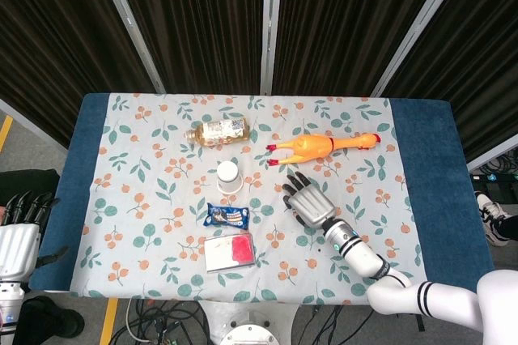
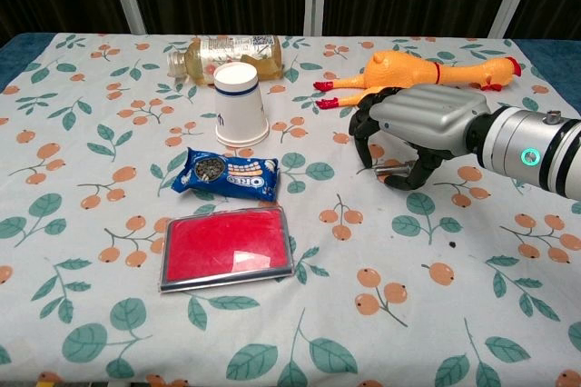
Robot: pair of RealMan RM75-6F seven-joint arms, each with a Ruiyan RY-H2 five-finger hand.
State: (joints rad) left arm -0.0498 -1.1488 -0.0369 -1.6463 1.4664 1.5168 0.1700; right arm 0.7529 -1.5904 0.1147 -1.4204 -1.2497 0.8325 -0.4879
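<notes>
The right hand (image 2: 410, 135) was down at the tabletop with fingers spread and curled downward, holding nothing, its fingertips on either side of a small metal bolt (image 2: 393, 168) lying on the tablecloth (image 2: 508, 314), the rubber chicken (image 2: 413, 70) just beyond.

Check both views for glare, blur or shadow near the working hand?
Chest view: sharp, soft even light; highlights on the right hand, faint shadow under it, the bolt partly hidden. Head view: sharp mid-table, dark curtains behind, left hand cut by the frame edge.
</notes>
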